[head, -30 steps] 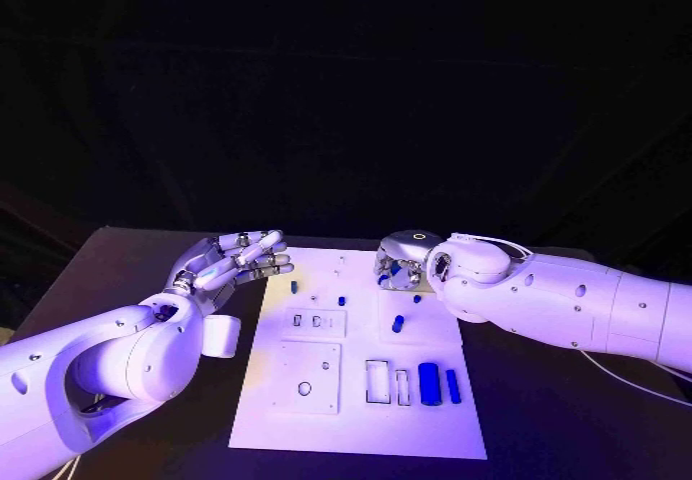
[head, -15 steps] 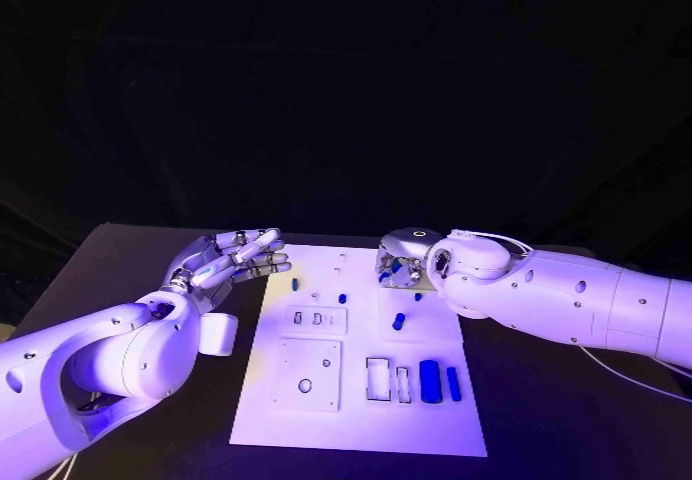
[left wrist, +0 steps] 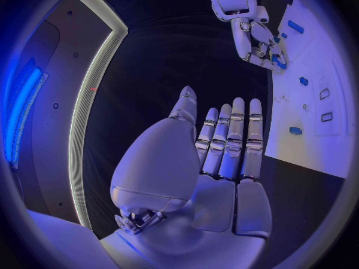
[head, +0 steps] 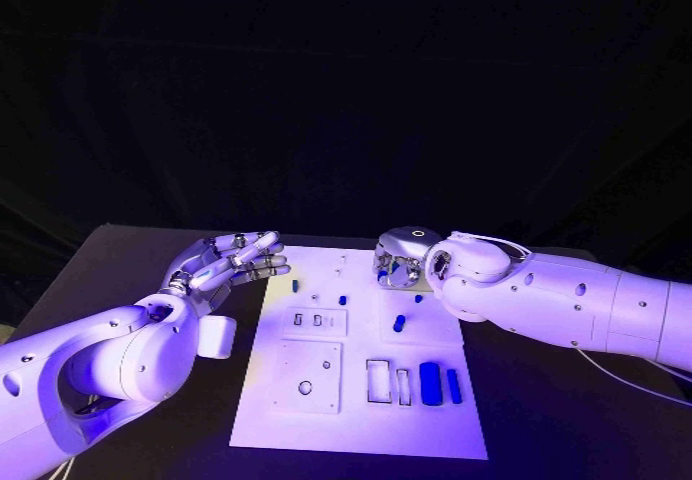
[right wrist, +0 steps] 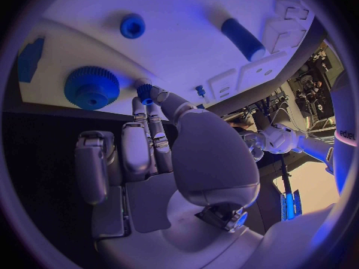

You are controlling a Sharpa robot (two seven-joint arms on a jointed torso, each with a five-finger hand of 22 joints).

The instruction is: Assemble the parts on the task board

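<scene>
Clearly mid-pick at the far end of the task board (head: 361, 420). Right hand (head: 404, 258) curled down over the board's far edge, pinching a small blue part (right wrist: 144, 94) between thumb and fingertip (right wrist: 152, 94) — seen plainly in the right wrist view, just beside a blue toothed gear (right wrist: 91, 87) and not far from a blue round cap (right wrist: 132, 26). Left hand (head: 231, 262) hovering off the board's left side, palm sideways, fingers straight and apart, holding nothing.

Elsewhere on the board: a longer blue cylinder (head: 428, 382) lying near the front right next to a thinner blue bar (head: 453, 386), with empty rectangular slots (head: 378, 381) just beside them; a blue peg (head: 398, 322) nearer the middle.

Risks, judged from this alone. Tiny part, held only at the fingertips — easy to twist or pop out if the wrist turns quickly. Gear very near the pinching fingers; could be nudged or dragged off the board's edge on lift-off. Cannot tell whether the part is seated in a hole or already free; pulling at an angle while seated might jam it or shift the board. Left hand well apart, so no bracing against such a shift.
</scene>
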